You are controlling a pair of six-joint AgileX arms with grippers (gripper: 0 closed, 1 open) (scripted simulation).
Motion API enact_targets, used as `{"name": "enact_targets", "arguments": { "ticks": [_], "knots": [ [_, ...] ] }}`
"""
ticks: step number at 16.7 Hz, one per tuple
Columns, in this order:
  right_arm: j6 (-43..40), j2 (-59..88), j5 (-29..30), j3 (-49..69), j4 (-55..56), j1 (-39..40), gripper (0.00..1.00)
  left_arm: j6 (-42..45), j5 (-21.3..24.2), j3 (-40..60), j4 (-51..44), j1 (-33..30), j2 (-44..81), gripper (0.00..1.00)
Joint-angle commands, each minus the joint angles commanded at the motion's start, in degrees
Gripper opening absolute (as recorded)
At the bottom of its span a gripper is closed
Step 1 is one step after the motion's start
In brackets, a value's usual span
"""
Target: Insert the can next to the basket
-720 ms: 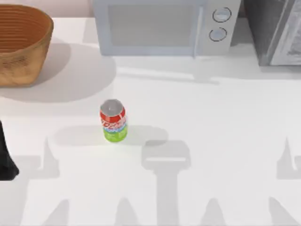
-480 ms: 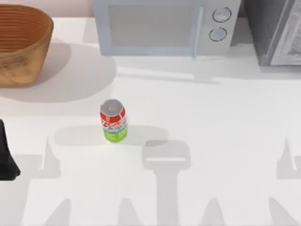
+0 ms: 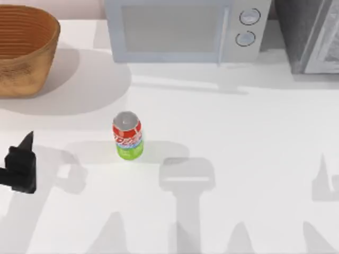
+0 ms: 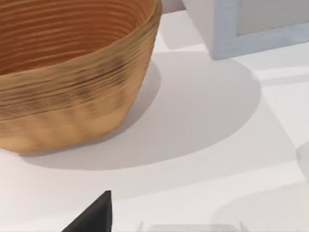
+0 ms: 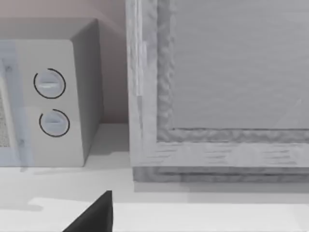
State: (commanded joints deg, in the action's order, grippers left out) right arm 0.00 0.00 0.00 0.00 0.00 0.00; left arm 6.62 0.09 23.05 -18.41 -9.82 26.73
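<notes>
Standing can (image 3: 127, 136), bare table (image 3: 238, 137) around.

Top cam overhead; wrist cams low.

White table (image 3: 238, 137) bearing a pale grey microwave (image 3: 180, 29) at its far edge, two round dials (image 3: 248, 26) on the microwave's right panel; grey textured cabinet (image 3: 310, 34) beside it at far right.
</notes>
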Motion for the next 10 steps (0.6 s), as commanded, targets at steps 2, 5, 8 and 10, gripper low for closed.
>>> {"name": "enact_targets", "arguments": {
  "ticks": [2,5,8,10],
  "knots": [
    [0.0,0.0,0.0,0.0,0.0,0.0,1.00,1.9,0.0,8.6,-6.2,-2.9,9.9,1.00],
    [0.0,0.0,0.0,0.0,0.0,0.0,1.00,4.5,0.0,22.8,-16.2,-7.3,26.1,1.00],
    [0.0,0.0,0.0,0.0,0.0,0.0,1.00,6.8,0.1,37.8,-26.6,-11.2,43.0,1.00],
    [0.0,0.0,0.0,0.0,0.0,0.0,1.00,8.0,0.1,47.6,-33.1,-13.4,54.2,1.00]
  ]
}}
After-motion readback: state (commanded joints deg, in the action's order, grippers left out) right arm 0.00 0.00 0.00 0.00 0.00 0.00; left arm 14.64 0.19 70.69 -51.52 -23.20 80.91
